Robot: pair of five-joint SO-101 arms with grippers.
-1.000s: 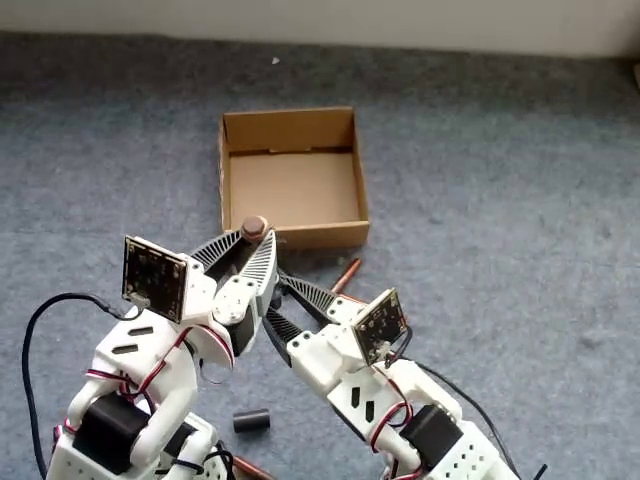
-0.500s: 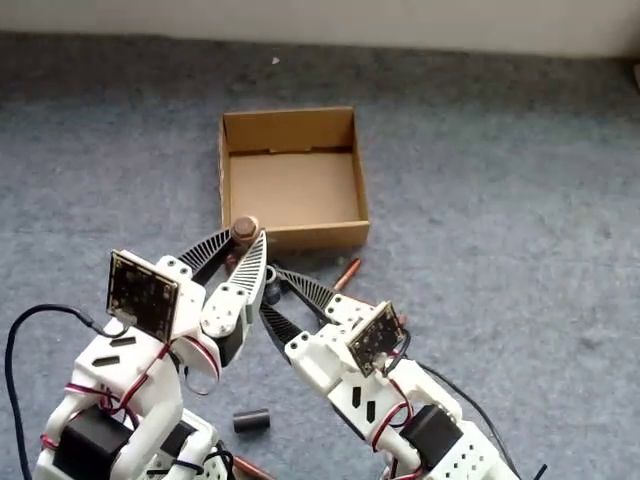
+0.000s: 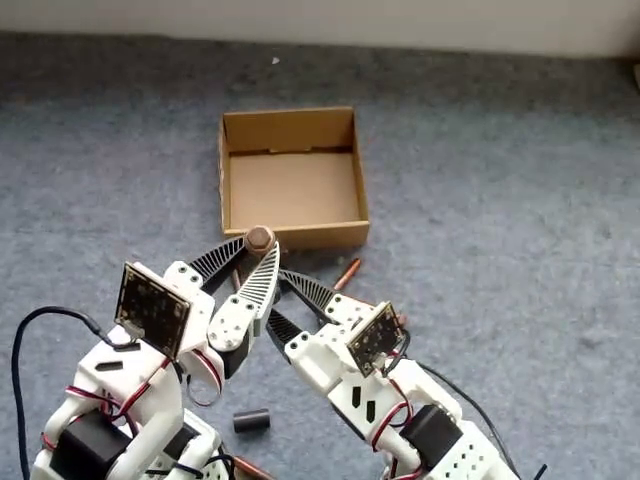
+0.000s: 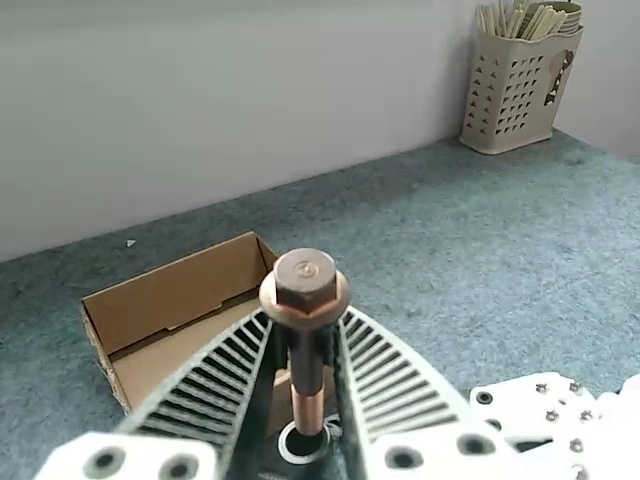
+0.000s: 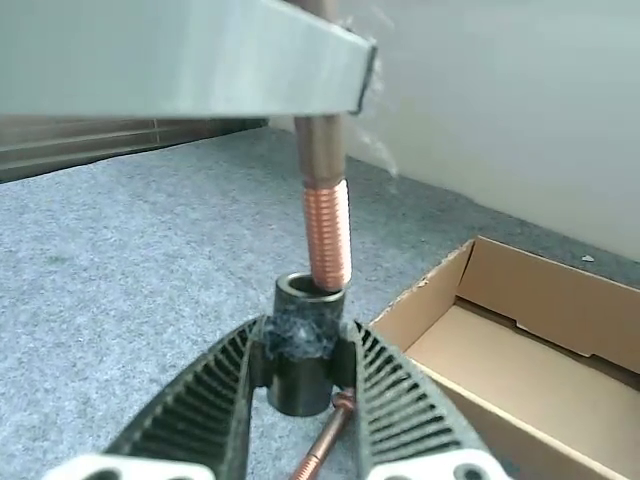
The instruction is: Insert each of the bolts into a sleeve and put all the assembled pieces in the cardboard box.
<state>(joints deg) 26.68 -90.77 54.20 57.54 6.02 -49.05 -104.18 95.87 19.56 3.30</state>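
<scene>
Bolt: the bolt (image 4: 303, 290) is held upright, head up, clenched in the left gripper (image 4: 302, 325), near the cardboard box (image 3: 228, 170)
Sleeve: the sleeve (image 5: 303, 375) is grasped bore-up by the right gripper (image 5: 304, 340)
Key relation: the threaded tip is seen at the sleeve's rim, axes nearly aligned; a straight descent is called for
Arms: both are stretched forward, left gripper above right

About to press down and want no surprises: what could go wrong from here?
The tip of the bolt sits off centre at the rim of the sleeve in the right wrist view; pressing may jam it or tilt the sleeve in the right gripper. The left gripper grips the bolt only near its head, so its shank might swing.
</scene>
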